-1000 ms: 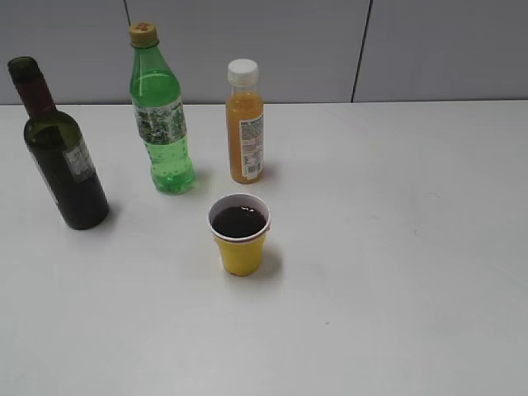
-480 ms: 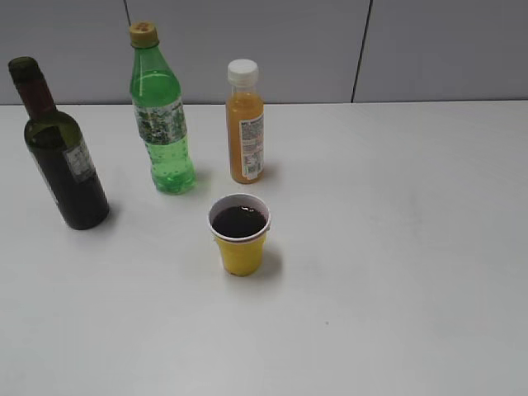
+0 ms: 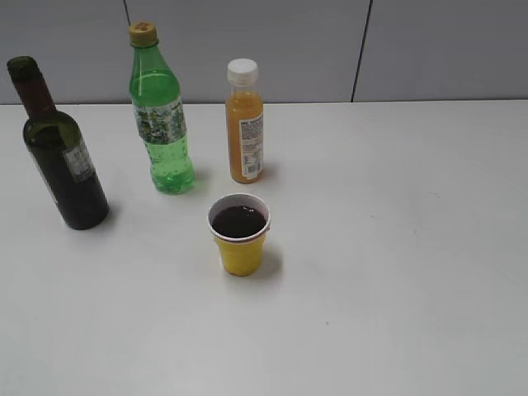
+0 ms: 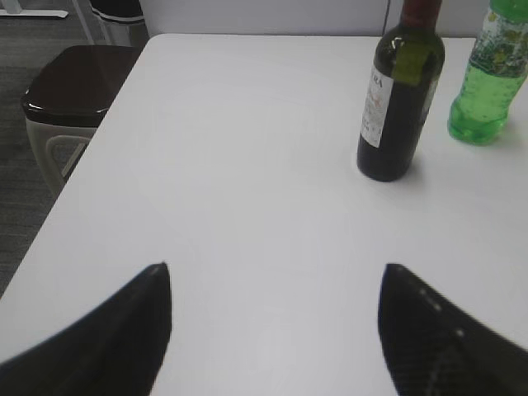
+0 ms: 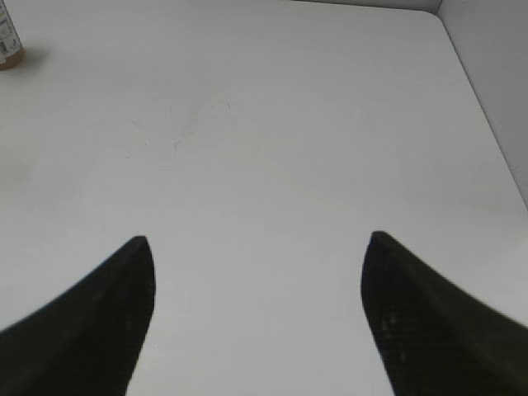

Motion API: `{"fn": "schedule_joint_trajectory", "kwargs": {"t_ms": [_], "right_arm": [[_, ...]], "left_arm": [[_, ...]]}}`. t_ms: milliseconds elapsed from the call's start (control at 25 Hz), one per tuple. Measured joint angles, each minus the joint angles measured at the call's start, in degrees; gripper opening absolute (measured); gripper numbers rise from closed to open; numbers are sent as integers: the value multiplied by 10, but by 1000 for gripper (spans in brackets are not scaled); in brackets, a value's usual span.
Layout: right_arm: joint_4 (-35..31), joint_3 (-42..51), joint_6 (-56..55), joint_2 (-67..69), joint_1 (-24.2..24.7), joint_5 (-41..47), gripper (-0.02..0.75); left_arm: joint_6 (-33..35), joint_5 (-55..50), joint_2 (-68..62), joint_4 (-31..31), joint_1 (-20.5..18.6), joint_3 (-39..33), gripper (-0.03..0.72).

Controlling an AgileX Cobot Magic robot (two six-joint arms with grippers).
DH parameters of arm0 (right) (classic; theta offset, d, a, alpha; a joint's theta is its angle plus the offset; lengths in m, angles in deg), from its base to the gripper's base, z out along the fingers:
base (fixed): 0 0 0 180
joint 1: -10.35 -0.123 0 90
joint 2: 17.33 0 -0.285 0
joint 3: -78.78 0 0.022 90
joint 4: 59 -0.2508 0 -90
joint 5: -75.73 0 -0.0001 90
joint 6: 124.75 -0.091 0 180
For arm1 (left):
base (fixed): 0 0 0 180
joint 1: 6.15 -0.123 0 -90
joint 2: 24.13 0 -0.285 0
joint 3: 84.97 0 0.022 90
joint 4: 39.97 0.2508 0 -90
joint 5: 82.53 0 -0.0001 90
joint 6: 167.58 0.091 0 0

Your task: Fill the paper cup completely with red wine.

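The left gripper (image 4: 272,330) stands wide open and holds nothing, its two dark, tapered fingers (image 4: 124,330) poised above bare white table (image 4: 247,165) near that table's left edge. The right gripper (image 5: 256,322) is equally spread and empty, over the right side of the table close to the right edge. Neither is near any bottle or the cup.

The paper cup (image 3: 240,234) sits upright toward the middle of the table, slightly left of centre, and the red wine (image 3: 238,221) in it reaches close to the rim, leaving only a thin white band. The wine bottle (image 3: 58,148) stands upright and uncapped near the left edge; the green soda bottle (image 3: 160,111) and the orange juice bottle (image 3: 245,121) stand toward the rear edge behind the cup.

The likely risk is a top-up: with so little headroom, another pour could overflow and stain the white surface. The cup is light, thin-walled and tapered, so a passing finger could tip it. The bottle, being open, would spill if knocked.

The bottle is smooth dark glass, cylindrical with a long neck and a paper label; the soda bottle is ribbed translucent plastic; the table is matte and flat.
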Motion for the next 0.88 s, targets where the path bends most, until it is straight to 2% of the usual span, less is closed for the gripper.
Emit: {"fn": "schedule_joint_trajectory", "kwargs": {"t_ms": [880], "right_arm": [[0,0,0,0,0,0,589]], "left_arm": [[-4,4,0,0,0,0,582]]}}
